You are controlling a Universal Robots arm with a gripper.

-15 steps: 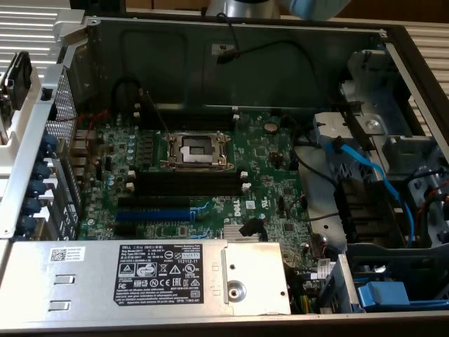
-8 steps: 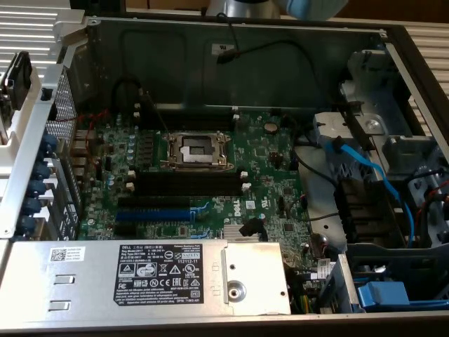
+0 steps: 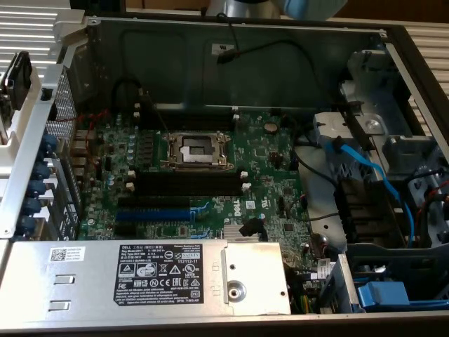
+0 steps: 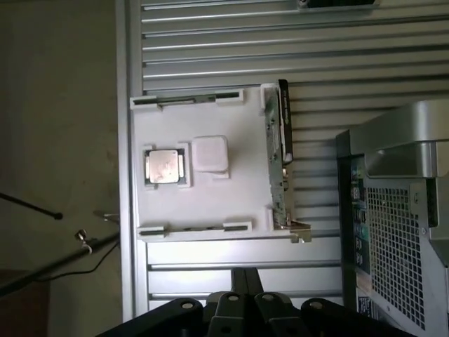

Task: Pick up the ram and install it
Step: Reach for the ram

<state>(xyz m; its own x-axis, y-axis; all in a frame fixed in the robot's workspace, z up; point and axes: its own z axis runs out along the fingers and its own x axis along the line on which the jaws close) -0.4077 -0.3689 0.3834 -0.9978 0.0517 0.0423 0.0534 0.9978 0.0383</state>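
Where the exterior view looks into the grey metal computer case, shows black plastic memory slots empty. From the wrist: black gripper clenched on nothing, off the white plastic tray; ram, thin dark circuit-board stick, apparently edge-up along its gripper-side edge. Probably light, stiff, fragile; best pinched mid-length.
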